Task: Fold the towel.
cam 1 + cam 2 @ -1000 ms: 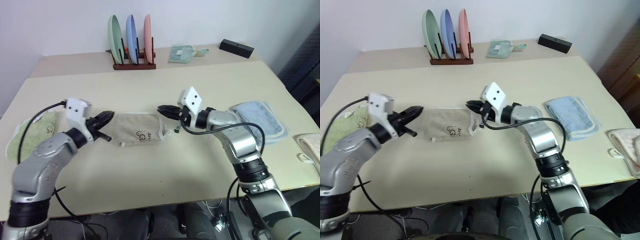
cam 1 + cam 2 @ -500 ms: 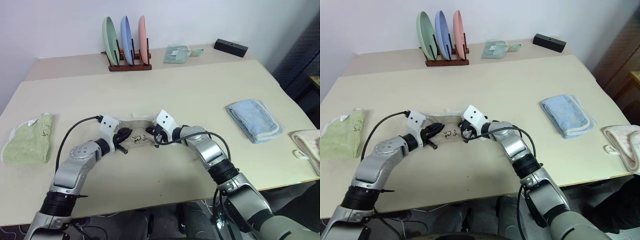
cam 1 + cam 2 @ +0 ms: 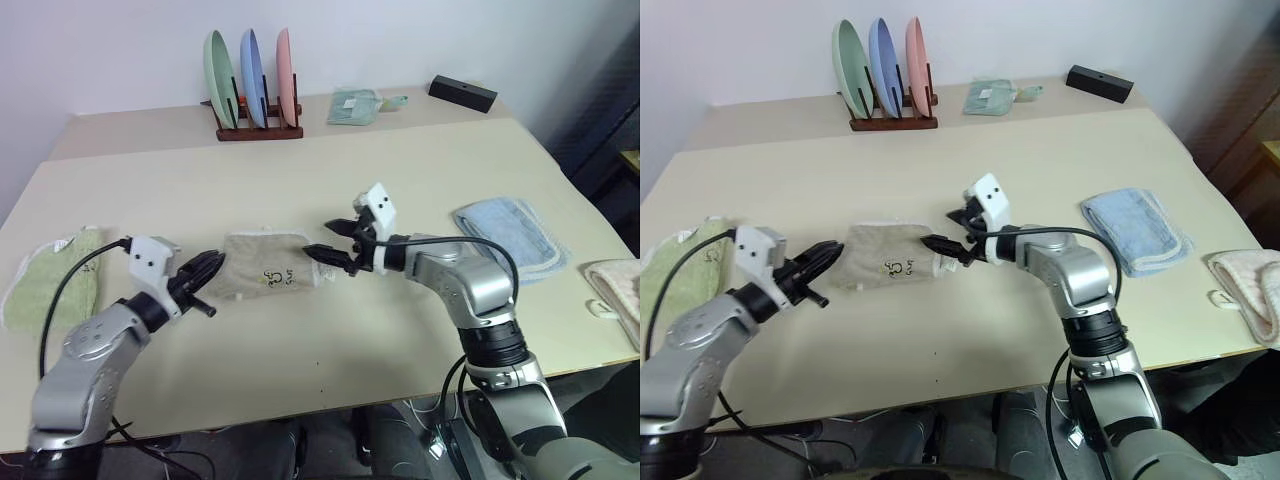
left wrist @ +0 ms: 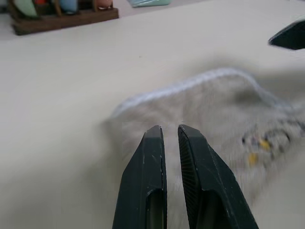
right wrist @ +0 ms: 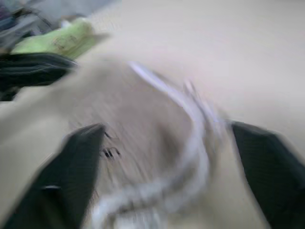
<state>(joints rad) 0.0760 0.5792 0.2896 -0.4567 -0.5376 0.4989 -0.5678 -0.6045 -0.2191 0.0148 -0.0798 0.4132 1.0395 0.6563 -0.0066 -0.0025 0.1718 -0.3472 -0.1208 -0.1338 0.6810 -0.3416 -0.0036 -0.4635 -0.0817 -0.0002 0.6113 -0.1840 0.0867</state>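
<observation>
The beige towel (image 3: 268, 272) lies folded in a short bundle at the middle of the table, its dark embroidered mark facing up and white edging along its far side. My left gripper (image 3: 210, 268) sits just off the towel's left end, shut and holding nothing; the left wrist view shows its fingertips (image 4: 155, 136) nearly touching in front of the towel (image 4: 214, 109). My right gripper (image 3: 327, 240) hovers at the towel's right end, open, one finger above the other. In the right wrist view its spread fingers (image 5: 83, 152) frame the towel (image 5: 143, 119).
A light green towel (image 3: 55, 285) lies at the table's left edge, a light blue towel (image 3: 505, 238) to the right, and a cream cloth (image 3: 615, 300) at the far right. At the back stand a plate rack (image 3: 250, 70), a small green object with a handle and a black box (image 3: 462, 93).
Half a second ago both grippers were close together over the towel's middle. They have since drawn apart to its two ends, and the right gripper has opened.
</observation>
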